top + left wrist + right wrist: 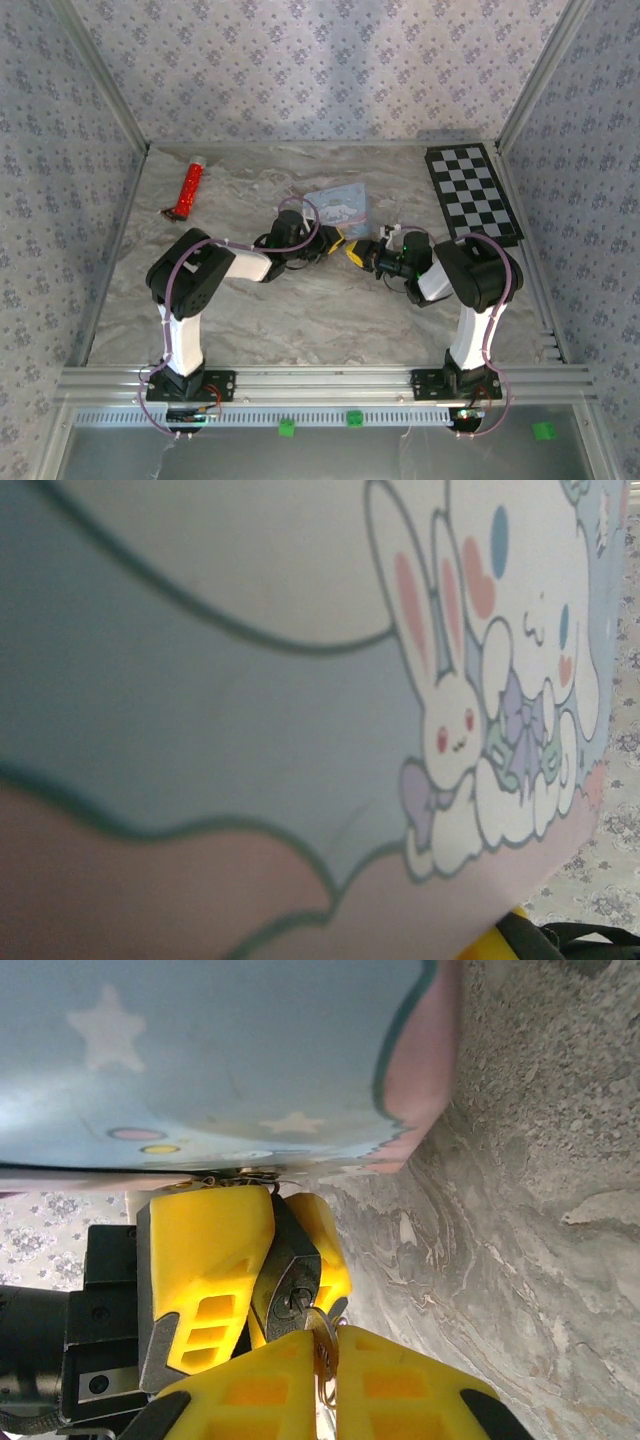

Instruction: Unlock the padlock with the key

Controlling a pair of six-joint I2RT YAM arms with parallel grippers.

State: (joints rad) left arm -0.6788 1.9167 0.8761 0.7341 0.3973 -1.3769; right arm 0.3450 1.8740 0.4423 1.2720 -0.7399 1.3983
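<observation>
I find both tools meeting near the middle of the table (300, 320), just on the near side of the pastel tin (338, 205). The left gripper (338, 240) is pressed together on the padlock (290, 1278), a dark block clamped between its yellow fingers (205, 1250), with the keyhole face turned toward the right arm. The right gripper (330, 1360) pinches the key (320, 1325), whose tip sits at the keyhole. I judge it entered or about to enter; the depth cannot be confirmed. Done: padlock in hand and presented, key gripped and lined up. Outstanding: full insertion, the turn, and release of the shackle. The shackle is hidden against the tin, so I cannot tell whether it is closed. A red tube (190, 188) and a checkerboard (472, 195) lie well apart, toward the far corners.
</observation>
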